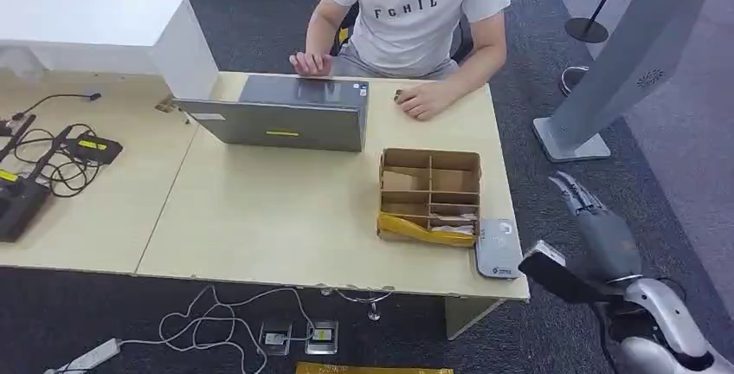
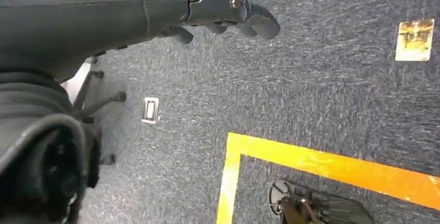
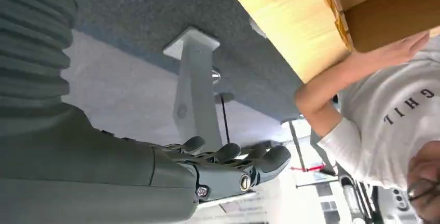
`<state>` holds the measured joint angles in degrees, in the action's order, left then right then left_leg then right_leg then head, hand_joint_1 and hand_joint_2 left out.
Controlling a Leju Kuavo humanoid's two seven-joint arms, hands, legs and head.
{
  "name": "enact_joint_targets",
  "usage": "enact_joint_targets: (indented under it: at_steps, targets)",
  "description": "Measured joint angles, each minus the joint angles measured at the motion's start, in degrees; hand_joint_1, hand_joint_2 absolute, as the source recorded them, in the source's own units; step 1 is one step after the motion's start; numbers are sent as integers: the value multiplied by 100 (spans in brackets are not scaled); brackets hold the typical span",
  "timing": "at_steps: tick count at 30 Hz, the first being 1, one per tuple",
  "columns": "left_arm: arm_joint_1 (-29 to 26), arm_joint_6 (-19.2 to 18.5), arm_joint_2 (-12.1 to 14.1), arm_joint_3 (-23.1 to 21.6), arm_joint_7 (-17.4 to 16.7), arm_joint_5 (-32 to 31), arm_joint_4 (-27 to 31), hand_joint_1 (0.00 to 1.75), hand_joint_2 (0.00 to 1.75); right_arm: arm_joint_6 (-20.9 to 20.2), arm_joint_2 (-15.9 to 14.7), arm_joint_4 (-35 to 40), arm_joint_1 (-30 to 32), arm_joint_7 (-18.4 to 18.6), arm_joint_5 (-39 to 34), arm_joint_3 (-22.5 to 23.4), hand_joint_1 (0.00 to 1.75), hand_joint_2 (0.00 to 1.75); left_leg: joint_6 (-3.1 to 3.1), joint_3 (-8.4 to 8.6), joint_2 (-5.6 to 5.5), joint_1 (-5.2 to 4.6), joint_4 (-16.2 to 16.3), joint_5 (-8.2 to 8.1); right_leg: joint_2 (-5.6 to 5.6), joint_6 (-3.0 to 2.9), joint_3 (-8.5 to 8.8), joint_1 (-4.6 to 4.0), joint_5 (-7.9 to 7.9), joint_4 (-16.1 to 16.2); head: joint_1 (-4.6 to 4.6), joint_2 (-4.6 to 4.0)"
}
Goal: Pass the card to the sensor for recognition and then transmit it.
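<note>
A grey card reader, the sensor [image 1: 498, 248], lies flat at the table's front right corner. Just behind it stands a brown cardboard box [image 1: 430, 190] with dividers; its nearest right compartment holds what look like flat cards [image 1: 452, 222], too small to tell apart. My right hand [image 1: 597, 227] hovers off the table's right edge, beside the sensor, fingers stretched out and holding nothing. The right wrist view shows that hand [image 3: 228, 167] empty, with the box [image 3: 394, 16] ahead of it. My left hand [image 2: 228, 14] hangs over the carpet, fingers loosely apart and empty.
A person in a white T-shirt [image 1: 424, 10] sits across the table, both hands by a grey laptop [image 1: 290, 114]. Black cables and devices [image 1: 52, 166] lie at the table's left. A grey kiosk stand [image 1: 623, 62] rises to the right, past my right hand.
</note>
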<state>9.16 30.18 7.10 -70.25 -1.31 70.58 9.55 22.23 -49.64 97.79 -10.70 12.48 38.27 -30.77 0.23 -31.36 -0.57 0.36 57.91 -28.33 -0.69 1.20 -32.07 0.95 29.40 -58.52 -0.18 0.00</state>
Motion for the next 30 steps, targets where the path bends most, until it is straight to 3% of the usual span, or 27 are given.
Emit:
enact_joint_targets:
  at_steps: [6,12,22,30]
  targets:
    - [9,-7,-20,2,0,-6,0,0,0,31,192,-105,-20,-2,441,-153,0,175,0,-2,0,0,-1,0,-1,0,2,0,0,-1,0,0]
    - [33,-57,-33,7,0,-81,0,0,0,-83,677,-345,-178,-44,1064,-315,0,175,-1,0,0,4,-1,1,0,0,2,-4,0,-1,2,0]
    - [45,-142,-44,24,17,-199,0,0,0,-54,1278,-880,-402,-135,1372,-378,0,175,-1,-1,-1,4,-1,1,-2,0,2,-4,0,-1,2,0]
    - [44,-201,-44,24,66,-254,0,0,0,-65,1502,-1102,-458,-162,1445,-354,0,175,-1,-2,-1,4,-1,1,-1,0,2,-4,0,-1,5,0]
